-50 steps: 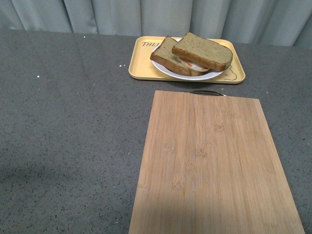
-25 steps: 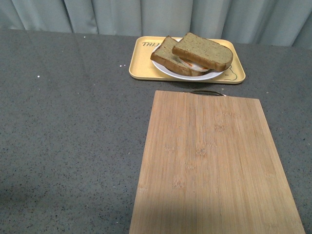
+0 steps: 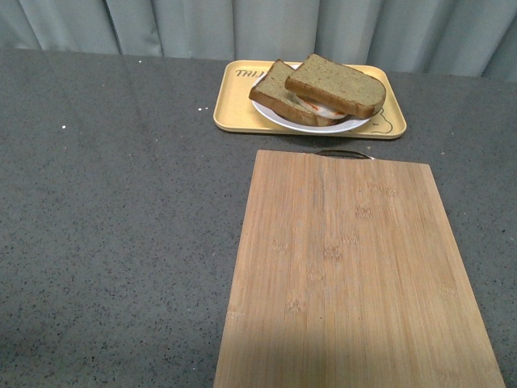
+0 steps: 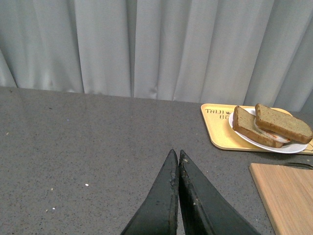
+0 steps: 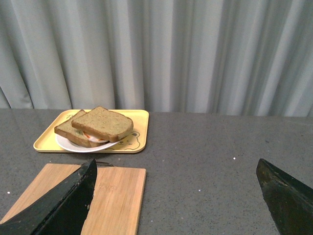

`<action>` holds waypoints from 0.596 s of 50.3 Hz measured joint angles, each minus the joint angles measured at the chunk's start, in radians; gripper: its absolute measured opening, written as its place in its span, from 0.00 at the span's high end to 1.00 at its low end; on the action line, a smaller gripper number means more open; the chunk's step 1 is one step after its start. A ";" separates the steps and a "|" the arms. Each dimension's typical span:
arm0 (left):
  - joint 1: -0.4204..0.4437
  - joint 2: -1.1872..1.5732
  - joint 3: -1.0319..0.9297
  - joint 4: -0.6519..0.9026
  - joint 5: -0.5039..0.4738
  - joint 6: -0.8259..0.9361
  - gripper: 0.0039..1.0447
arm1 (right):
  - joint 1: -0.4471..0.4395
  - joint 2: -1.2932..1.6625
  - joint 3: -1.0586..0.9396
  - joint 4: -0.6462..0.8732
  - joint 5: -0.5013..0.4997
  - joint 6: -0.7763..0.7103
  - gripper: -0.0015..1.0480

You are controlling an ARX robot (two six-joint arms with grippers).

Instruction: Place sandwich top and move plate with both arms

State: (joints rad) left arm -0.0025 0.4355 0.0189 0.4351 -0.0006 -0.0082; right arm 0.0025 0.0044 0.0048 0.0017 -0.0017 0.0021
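Observation:
The sandwich top (image 3: pixel 337 83) is a golden-brown bread slice lying askew over a second slice (image 3: pixel 279 95), with egg showing between them. Both rest on the white plate (image 3: pixel 279 120), which sits on a yellow tray (image 3: pixel 229 109) at the far side of the table. The same stack shows in the left wrist view, sandwich top (image 4: pixel 282 123) on plate (image 4: pixel 288 148), and in the right wrist view, sandwich top (image 5: pixel 103 123) on plate (image 5: pixel 68 145). My left gripper (image 4: pixel 175 155) is shut and empty, well short of the tray. My right gripper (image 5: pixel 176 166) is wide open and empty. Neither arm appears in the front view.
A bamboo cutting board (image 3: pixel 349 267) lies on the near right of the dark grey tabletop (image 3: pixel 113 226), just in front of the tray. Grey curtains (image 3: pixel 242 24) close off the far edge.
A faint shadow at the lower left of the table is still there. Bread, plate, tray and board have not moved.

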 joint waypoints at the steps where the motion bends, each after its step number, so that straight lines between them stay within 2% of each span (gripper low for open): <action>1: 0.000 -0.005 0.000 -0.005 0.000 0.000 0.97 | 0.000 0.000 0.000 0.000 0.000 0.000 0.09; 30: 0.000 -0.233 0.000 -0.229 0.000 0.000 0.97 | 0.000 0.000 0.000 0.000 0.000 0.000 0.09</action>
State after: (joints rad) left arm -0.0025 0.2024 0.0185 0.2062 -0.0006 -0.0082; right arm 0.0025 0.0044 0.0048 0.0013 -0.0021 0.0017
